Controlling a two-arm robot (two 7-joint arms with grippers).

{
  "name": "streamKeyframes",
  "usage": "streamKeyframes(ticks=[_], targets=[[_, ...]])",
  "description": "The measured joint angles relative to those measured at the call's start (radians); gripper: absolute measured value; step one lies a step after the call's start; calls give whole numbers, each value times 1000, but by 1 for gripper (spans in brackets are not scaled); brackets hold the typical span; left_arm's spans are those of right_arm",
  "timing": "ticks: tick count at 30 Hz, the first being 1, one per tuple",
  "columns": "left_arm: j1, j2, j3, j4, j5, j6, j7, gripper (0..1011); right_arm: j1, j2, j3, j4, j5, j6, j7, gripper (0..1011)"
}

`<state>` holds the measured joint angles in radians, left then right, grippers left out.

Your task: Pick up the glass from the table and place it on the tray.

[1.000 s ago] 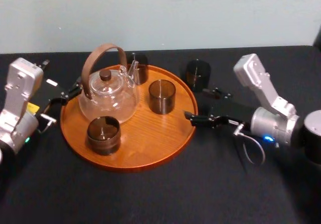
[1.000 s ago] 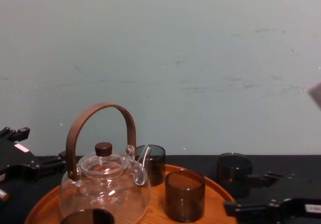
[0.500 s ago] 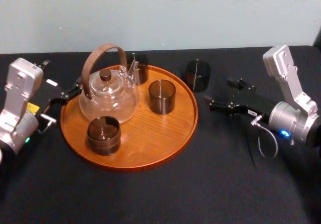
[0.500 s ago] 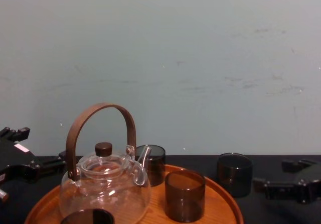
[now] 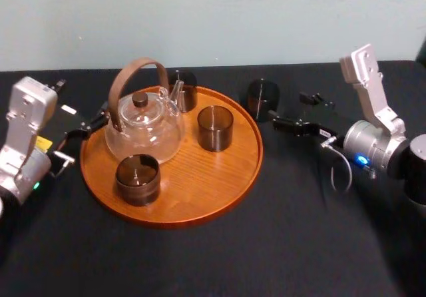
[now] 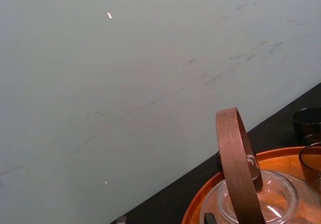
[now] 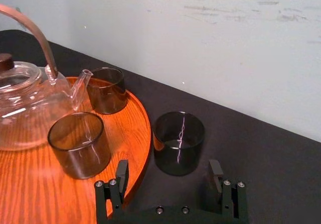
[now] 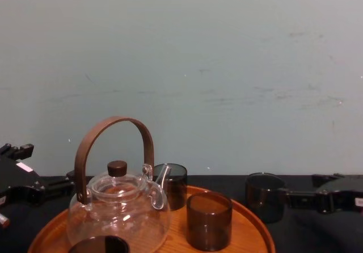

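The right claw (image 5: 290,110) stood released, its two black fingers (image 7: 122,173) spread wide and level just above the counter (image 5: 299,230), pointing at the dark smoked glass (image 5: 263,99). In the right wrist view the glass (image 7: 178,142) stood upright in line with the gap between the fingers. Its base seemed to sit just at the tips, though I could not tell for sure whether either finger touched it. The glass was on the counter, just outside the right rim of the round wooden tray (image 5: 200,184) and not on it. On the tray stood a clear glass teapot (image 5: 143,127) with a curved brown handle and three more dark glasses: one (image 5: 215,128) right of the teapot, one (image 5: 138,179) in front of it and one (image 5: 183,87) behind its spout. The left claw (image 5: 93,122) lay low at the tray's left edge beside the teapot; it was released.
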<state>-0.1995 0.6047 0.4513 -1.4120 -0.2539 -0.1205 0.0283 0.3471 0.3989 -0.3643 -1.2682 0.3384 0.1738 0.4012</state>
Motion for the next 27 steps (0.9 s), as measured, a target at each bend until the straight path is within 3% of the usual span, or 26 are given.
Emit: streamKeyframes(ticks=[21, 22, 27], targets=[[0, 0, 0, 0, 0, 0, 0, 1001, 128, -86, -31, 187, -48, -15, 19, 1002], [0, 0, 0, 0, 0, 0, 0, 1001, 150, -104, -37, 223, -61, -25, 25, 1002], [0, 0, 0, 0, 0, 0, 0, 1001, 159, -115, -36, 243, -67, -29, 25, 1002]])
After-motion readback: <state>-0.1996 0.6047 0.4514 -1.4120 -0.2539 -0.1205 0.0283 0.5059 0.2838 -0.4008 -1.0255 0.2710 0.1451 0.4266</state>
